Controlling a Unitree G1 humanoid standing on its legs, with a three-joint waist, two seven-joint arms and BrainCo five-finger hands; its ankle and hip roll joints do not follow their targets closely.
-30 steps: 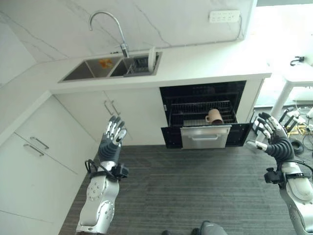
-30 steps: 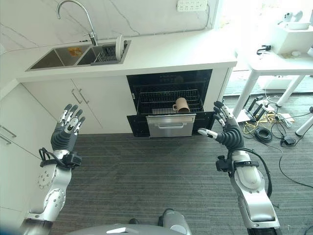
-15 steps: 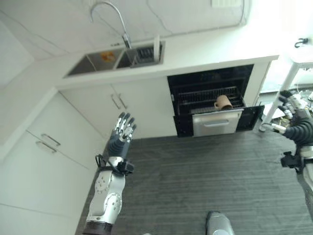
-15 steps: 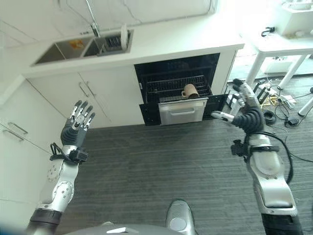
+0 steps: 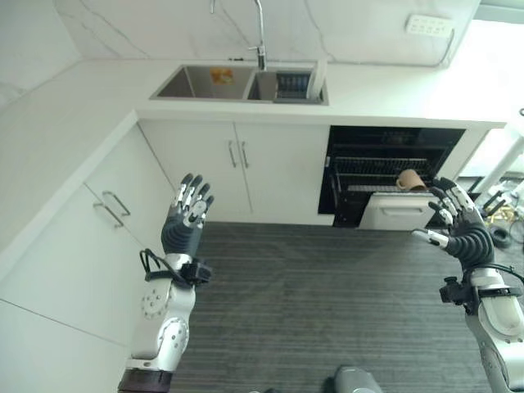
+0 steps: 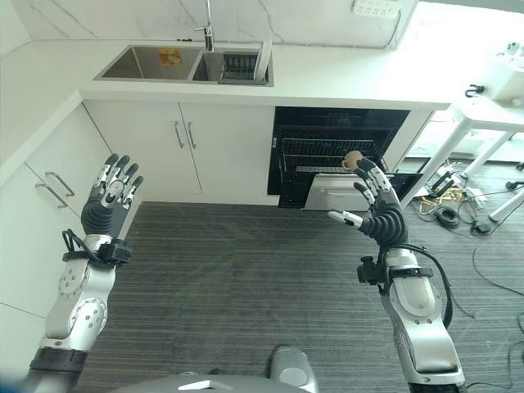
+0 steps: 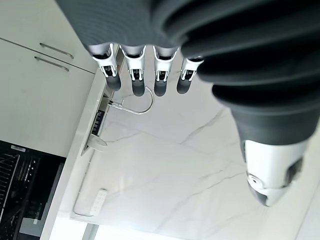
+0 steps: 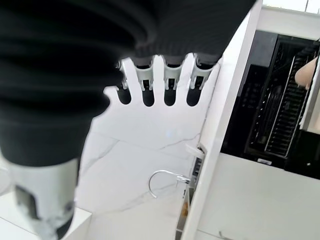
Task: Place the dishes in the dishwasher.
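The dishwasher (image 5: 385, 164) stands open under the counter, its wire rack (image 6: 315, 151) pulled out. A brown mug (image 5: 408, 179) lies in the rack, also seen as the mug (image 8: 306, 72) past my right hand's fingers. A white plate (image 5: 321, 75) stands on edge in the sink's right basin (image 6: 233, 65). My left hand (image 5: 184, 225) is raised over the floor in front of the corner cabinets, fingers (image 7: 137, 75) straight and holding nothing. My right hand (image 6: 378, 214) is raised in front of the dishwasher, a little short of the rack, fingers (image 8: 170, 80) spread and empty.
A curved faucet (image 6: 207, 24) rises behind the double sink, and something orange (image 5: 219, 75) lies in the left basin. White cabinets (image 5: 98, 221) run along the left side. A white table (image 6: 483, 115) and loose cables (image 6: 446, 214) are at the right. Dark ribbed floor (image 5: 327, 295) lies between my arms.
The whole picture has swung, so the camera has moved. Both hands stay raised and open with nothing in them. The mug and the plate rest where they were.
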